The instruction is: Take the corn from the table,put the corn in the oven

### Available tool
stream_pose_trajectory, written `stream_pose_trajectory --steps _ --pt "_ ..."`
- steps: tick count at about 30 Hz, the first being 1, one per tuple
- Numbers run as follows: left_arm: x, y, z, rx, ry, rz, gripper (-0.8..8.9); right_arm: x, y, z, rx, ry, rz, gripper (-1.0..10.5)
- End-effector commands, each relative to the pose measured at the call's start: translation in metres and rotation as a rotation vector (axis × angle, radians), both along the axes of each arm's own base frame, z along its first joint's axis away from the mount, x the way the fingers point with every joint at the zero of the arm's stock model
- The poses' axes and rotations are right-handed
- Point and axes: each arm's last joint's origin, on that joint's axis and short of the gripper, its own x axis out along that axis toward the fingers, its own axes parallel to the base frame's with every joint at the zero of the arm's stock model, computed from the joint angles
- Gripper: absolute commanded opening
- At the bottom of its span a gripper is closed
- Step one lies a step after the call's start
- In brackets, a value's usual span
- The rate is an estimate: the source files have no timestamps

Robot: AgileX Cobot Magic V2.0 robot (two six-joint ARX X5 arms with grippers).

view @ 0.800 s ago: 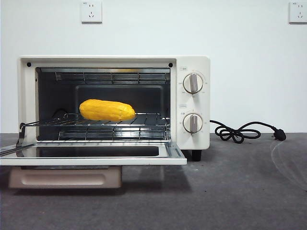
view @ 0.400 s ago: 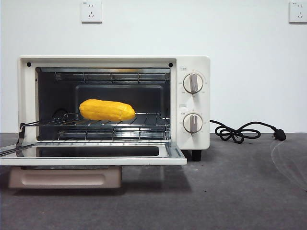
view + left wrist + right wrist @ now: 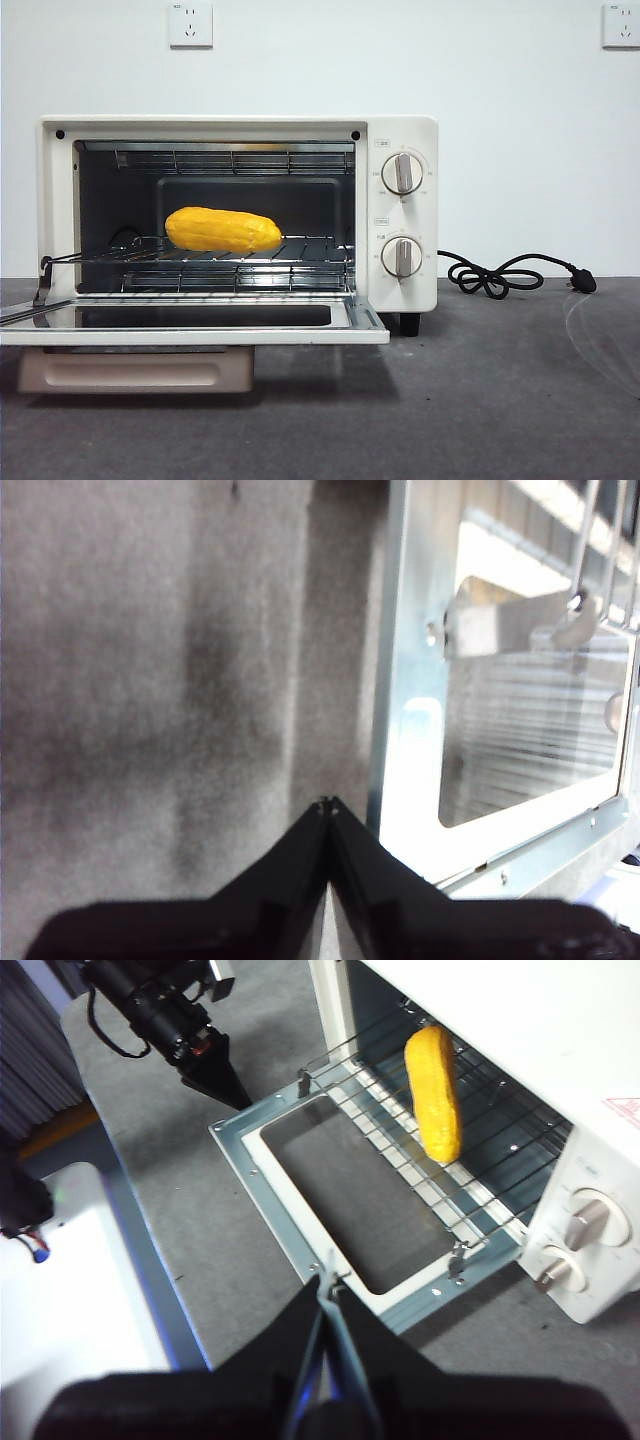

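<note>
Both grippers' fingers (image 3: pixel 328 805) pressed together, empty, above dark grey table (image 3: pixel 500 400), white wall (image 3: pixel 400 60).

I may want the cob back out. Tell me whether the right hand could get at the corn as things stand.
Probably yes. The oven door lies fully open, and the corn rests alone on the wire rack. The right hand, shut, hangs above the door's edge; the left hand waits beside the door.
</note>
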Motion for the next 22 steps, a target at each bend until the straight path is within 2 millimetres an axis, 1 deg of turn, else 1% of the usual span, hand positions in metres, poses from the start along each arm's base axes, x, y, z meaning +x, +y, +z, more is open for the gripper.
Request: stream_pose_trajectory --steps 1,10,15,17,22 --pt "-0.002 -0.003 -0.004 -0.004 0.005 -0.032 -0.09 0.000 0.000 -0.003 -0.002 0.006 0.016 -0.1" --pt "-0.003 -0.018 -0.006 -0.020 0.046 -0.114 -0.09 -0.001 0.000 -0.004 -0.013 0.020 0.018 -0.1" --pt "-0.004 -0.018 -0.003 -0.035 0.061 -0.114 -0.09 -0.001 0.000 -0.005 -0.014 0.021 0.018 -0.1" --pt "-0.003 -0.016 0.000 -0.078 0.046 -0.109 -0.09 -0.001 0.000 -0.005 -0.014 0.022 0.018 -0.1" --pt "0.003 -0.011 0.014 -0.277 -0.056 -0.092 -0.09 -0.001 0.000 -0.005 -0.014 0.023 0.018 -0.1"
